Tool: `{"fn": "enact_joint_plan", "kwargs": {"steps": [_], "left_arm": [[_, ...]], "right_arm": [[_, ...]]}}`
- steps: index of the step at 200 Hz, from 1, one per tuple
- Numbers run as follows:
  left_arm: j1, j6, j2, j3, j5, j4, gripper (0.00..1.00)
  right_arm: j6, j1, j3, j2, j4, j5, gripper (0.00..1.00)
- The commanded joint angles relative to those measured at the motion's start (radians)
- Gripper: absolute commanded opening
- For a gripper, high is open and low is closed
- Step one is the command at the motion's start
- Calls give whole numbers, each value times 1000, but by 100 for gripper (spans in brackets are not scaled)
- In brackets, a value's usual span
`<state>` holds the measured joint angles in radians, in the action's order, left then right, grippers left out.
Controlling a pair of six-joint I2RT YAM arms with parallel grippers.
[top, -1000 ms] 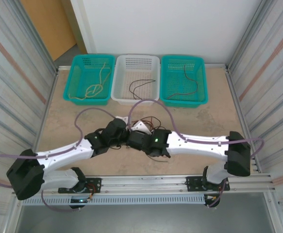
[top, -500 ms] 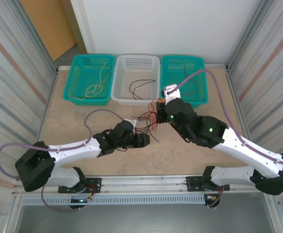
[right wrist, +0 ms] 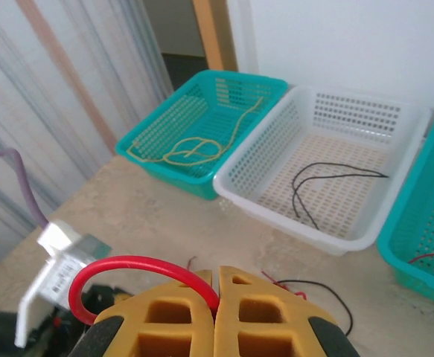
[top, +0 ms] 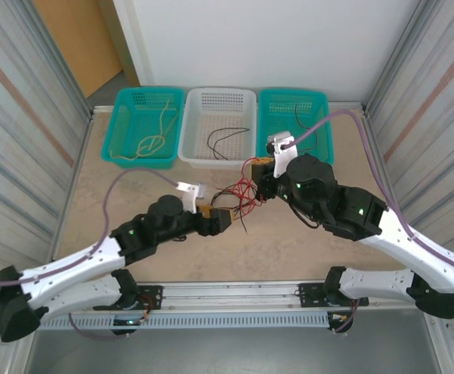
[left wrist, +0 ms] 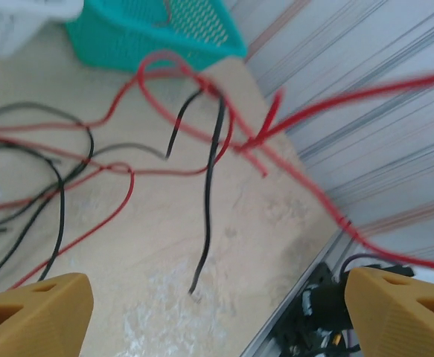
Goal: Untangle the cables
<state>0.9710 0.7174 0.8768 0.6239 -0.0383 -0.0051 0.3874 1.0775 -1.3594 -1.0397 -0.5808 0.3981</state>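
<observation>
Cables (top: 238,196), a red-and-black tangle, lie on the table (top: 289,257) between the arms. They look light, limp and springy (likely to snag). The right gripper (right wrist: 217,301) pinches a red strand (right wrist: 127,262). The left gripper (left wrist: 217,312) gapes, empty. A free end is the best place to grasp.

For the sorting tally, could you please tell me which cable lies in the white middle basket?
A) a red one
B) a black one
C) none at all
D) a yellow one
B: in the right wrist view a thin black cable lies looped on the floor of the white basket.
</observation>
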Motion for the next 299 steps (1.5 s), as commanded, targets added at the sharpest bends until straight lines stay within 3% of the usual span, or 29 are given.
{"fn": "enact_joint_plan", "kwargs": {"steps": [1, 38, 88, 134, 183, 217, 241, 299], "left_arm": [[1, -88, -24, 4, 69, -31, 96], [-33, -112, 26, 37, -59, 162, 99], [-37, -147, 201, 148, 39, 124, 98], [-55, -63, 347, 106, 105, 153, 94], [-68, -13, 307, 27, 83, 113, 91], [-68, 19, 267, -13, 67, 41, 90], [-68, 59, 249, -59, 45, 42, 87], [-68, 84, 178, -88, 48, 29, 86]], "right_arm": [[2, -4, -31, 27, 27, -113, 0], [7, -4, -53, 27, 47, -179, 0], [8, -4, -95, 46, 100, -324, 0], [-19, -5, -124, 98, 102, -270, 0], [-60, -72, -144, 121, 82, -195, 0], [-80, -180, -167, 88, 52, -121, 0], [-82, -310, -217, 43, 53, -113, 0], [37, -752, -422, -174, 95, -431, 0]]}}
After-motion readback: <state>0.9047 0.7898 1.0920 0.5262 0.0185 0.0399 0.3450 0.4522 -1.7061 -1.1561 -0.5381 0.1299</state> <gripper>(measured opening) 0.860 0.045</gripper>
